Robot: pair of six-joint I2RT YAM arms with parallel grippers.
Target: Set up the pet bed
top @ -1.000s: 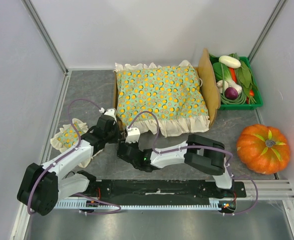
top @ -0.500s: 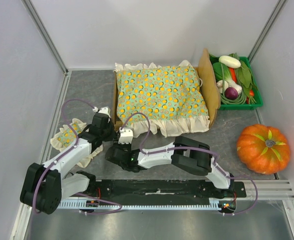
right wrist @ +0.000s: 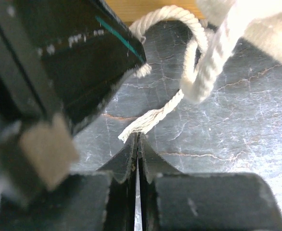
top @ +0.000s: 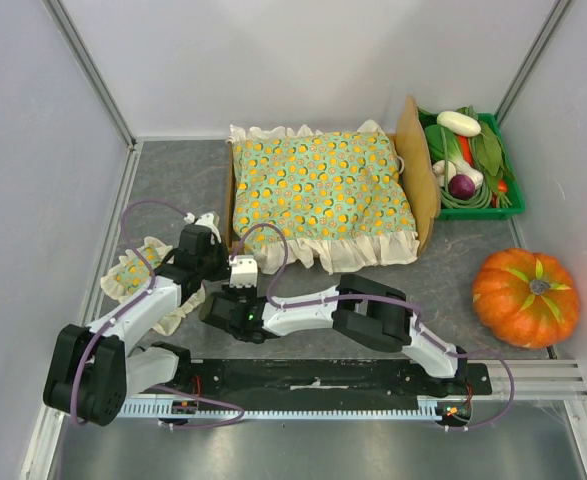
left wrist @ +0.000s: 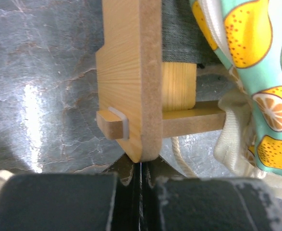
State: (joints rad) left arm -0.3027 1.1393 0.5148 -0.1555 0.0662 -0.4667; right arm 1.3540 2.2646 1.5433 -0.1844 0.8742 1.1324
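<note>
Right gripper point(right wrist: 137, 137) pressed together, seemingly pinching frayed end of white cord point(right wrist: 198, 72). 
Left gripper point(left wrist: 141, 166) closed tight against pet bed point(left wrist: 131, 72) near-left corner. 
Bed at table point(top: 173, 170) far middle, cushion point(top: 318, 190) laid in. 
Likely remaining: small pillow point(top: 133, 270), near table left edge.

Pale grey walls point(top: 303, 60) stand at nine, twelve and three o'clock around a dark grey marbled tabletop point(top: 173, 175), with aluminium posts point(top: 88, 70) in both far corners.

Pet bed point(left wrist: 131, 72) (matt, grainy wood)
</note>
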